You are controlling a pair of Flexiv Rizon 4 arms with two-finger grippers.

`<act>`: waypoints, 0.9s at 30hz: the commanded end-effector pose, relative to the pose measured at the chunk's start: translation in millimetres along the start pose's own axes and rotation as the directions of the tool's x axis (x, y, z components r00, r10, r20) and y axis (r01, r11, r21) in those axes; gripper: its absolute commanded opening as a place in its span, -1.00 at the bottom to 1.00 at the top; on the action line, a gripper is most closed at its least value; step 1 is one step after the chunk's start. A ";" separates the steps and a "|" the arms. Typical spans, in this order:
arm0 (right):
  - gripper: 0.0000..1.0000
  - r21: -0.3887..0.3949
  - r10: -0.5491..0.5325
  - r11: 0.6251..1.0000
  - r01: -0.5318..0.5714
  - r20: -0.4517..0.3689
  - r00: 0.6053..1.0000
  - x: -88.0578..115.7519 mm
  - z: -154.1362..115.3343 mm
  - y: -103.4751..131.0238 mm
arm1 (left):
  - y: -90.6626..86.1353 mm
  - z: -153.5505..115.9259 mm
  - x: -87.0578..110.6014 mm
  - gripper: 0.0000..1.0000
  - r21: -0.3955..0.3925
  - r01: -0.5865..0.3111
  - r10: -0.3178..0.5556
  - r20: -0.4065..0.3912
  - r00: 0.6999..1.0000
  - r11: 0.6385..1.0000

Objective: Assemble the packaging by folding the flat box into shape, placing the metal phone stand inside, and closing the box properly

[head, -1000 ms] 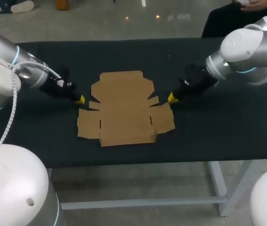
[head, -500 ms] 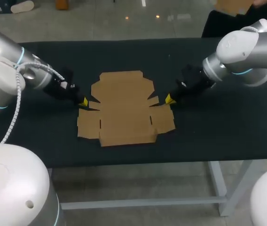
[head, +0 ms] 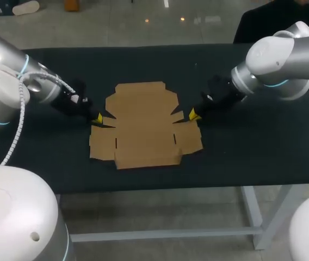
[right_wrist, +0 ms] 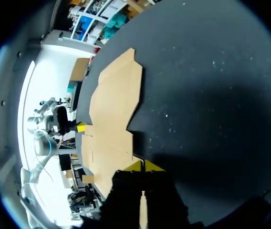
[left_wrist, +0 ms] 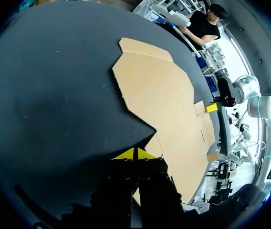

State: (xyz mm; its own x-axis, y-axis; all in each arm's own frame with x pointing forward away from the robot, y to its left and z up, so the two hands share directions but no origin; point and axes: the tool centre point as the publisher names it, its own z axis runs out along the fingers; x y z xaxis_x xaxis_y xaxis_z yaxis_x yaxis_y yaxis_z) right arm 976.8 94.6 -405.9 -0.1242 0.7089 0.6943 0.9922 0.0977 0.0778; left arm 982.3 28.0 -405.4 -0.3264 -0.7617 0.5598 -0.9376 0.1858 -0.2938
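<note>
Yellow-tipped left gripper (left_wrist: 134,154) and right gripper (right_wrist: 143,165) have their tips pressed together and empty. They flank the flat box (head: 143,125) lying mid-way across the table (head: 241,152) — contact with the cardboard cannot be made out. Both have edged inward since earlier.

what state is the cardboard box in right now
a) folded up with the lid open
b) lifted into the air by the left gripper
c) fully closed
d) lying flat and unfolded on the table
d: the cardboard box lies spread flat on the table, no wall or flap raised, with the left gripper and the right gripper low at its two side notches.
</note>
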 end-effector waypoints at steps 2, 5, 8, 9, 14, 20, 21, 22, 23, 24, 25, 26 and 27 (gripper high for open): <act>-1.00 -0.009 -0.001 1.000 0.001 0.007 1.000 0.9 -2.8 0.4 | -0.3 -1.4 1.0 -1.00 -0.001 -0.002 0.002 -0.001 1.000 1.000; -1.00 -0.023 0.004 1.000 -0.004 0.004 1.000 0.0 -6.0 3.4 | -0.1 -2.2 1.8 -1.00 0.001 -0.005 0.005 0.000 1.000 1.000; -1.00 -0.036 0.009 0.999 -0.009 0.006 1.000 0.0 -8.4 6.6 | -0.3 -2.8 2.7 -1.00 0.003 -0.008 0.008 0.002 1.000 1.000; -1.00 -0.041 0.011 0.999 -0.011 0.013 1.000 0.0 -9.2 8.4 | -0.4 -3.1 3.0 -1.00 0.004 -0.009 0.009 0.003 1.000 1.000; -1.00 -0.046 0.012 0.999 -0.011 0.026 1.000 -3.6 -8.8 17.5 | -0.7 -3.9 3.6 -1.00 0.004 -0.014 0.014 0.003 1.000 1.000; -1.00 -0.035 -0.002 0.999 0.004 0.043 0.999 -4.0 2.1 28.3 | -1.9 -2.4 3.4 -1.00 -0.002 -0.014 0.014 0.004 1.000 1.000; -1.00 -0.034 -0.003 0.999 0.004 0.044 0.999 -4.6 3.5 29.8 | -2.1 -2.3 3.1 -1.00 -0.002 -0.013 0.013 0.004 1.000 1.000; -1.00 -0.031 -0.003 0.999 0.004 0.044 0.999 -5.4 4.7 31.1 | -2.3 -2.3 2.9 -1.00 -0.002 -0.012 0.012 0.005 1.000 1.000; -1.00 -0.028 -0.001 1.000 0.002 0.045 0.999 -6.1 5.8 32.3 | -2.4 -2.4 2.8 -1.00 -0.002 -0.012 0.012 0.005 1.000 1.000; -1.00 -0.026 0.000 1.000 0.001 0.046 0.999 -6.7 6.6 33.0 | -2.5 -2.5 2.7 -1.00 -0.003 -0.012 0.012 0.005 1.000 1.000; -1.00 -0.025 0.001 1.000 0.000 0.047 0.999 -7.4 7.1 33.4 | -2.6 -2.6 2.6 -1.00 -0.003 -0.013 0.013 0.005 1.000 1.000; -1.00 -0.024 0.002 1.000 -0.001 0.045 0.999 -8.2 7.4 33.7 | -2.7 -2.7 2.6 -1.00 -0.003 -0.013 0.013 0.006 1.000 1.000; -1.00 -0.025 0.003 1.000 -0.002 0.044 0.999 -9.0 7.8 33.8 | -2.7 -2.7 2.5 -1.00 -0.003 -0.013 0.013 0.006 1.000 1.000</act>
State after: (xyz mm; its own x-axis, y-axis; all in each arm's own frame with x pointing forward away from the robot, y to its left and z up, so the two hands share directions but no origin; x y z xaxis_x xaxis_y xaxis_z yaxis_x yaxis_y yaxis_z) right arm 1005.4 97.2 -411.0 -0.1214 0.7464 0.6544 0.9921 0.0702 0.1040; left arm 982.5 27.5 -401.1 -0.3389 -0.7623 0.5514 -0.9328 0.1958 -0.3025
